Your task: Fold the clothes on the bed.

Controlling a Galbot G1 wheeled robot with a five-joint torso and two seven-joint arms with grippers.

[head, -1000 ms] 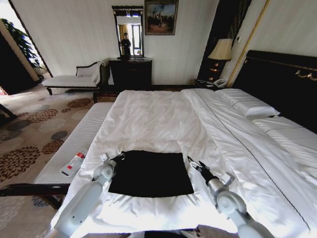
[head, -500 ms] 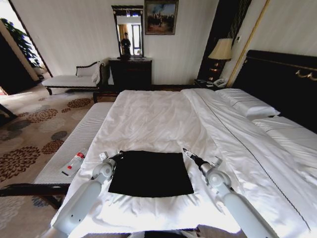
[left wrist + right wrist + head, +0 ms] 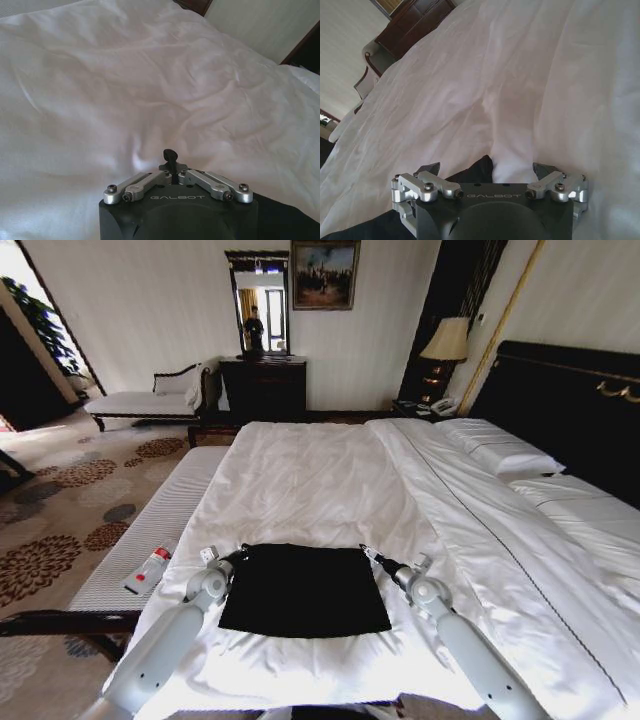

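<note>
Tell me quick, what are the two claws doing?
Left gripper: shut on the black T-shirt's far corner.
Right gripper: open over the other far corner.

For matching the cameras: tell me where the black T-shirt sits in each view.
Head view: T-shirt flat on the duvet, near end.
Left wrist view: T-shirt, a dark strip beside the shut left claw.
Right wrist view: T-shirt corner between the fingers of the open right claw.
Shared landmark: the white duvet.
</note>
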